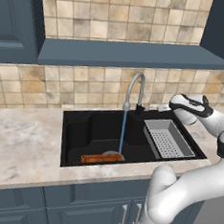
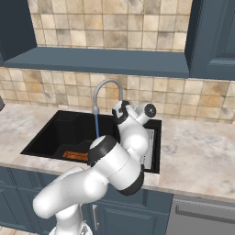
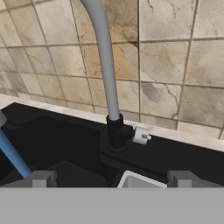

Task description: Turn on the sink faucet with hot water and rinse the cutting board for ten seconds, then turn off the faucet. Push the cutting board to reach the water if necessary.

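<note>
Water is being poured from the tall, slim, grey metal faucet [image 1: 135,87] with the curved neck, so the turning-on part looks done. Whether the water is hot cannot be told from the pictures. The thin, straight, light-blue stream of water [image 1: 122,131] is falling down into the big black sink [image 1: 84,126] that is set into the pale marble table [image 1: 20,139].

The small, flat, orange-brown wooden cutting board [image 1: 101,158] is lying on the sink floor, near the front wall. The stream is landing right at the back edge of the board, so the board seems to be getting rinsed, and a push is probably not needed. From the right base view, the board [image 2: 75,155] is seen low in the sink, partly hidden behind the white arm.

2 things are probably left to be done: the rinse is to be finished, and then the faucet is to be turned off.

The gripper [image 3: 111,177] is being held up near the faucet's dark base [image 3: 116,133], just beside the small pale side lever [image 3: 141,135]. The lever is not being touched. The 2 fingertips [image 3: 43,178] are spread well apart, and nothing is being held between them.

A grey tray with many little holes [image 1: 168,140] is sitting in the right part of the sink. The tray is well apart from the board.
</note>
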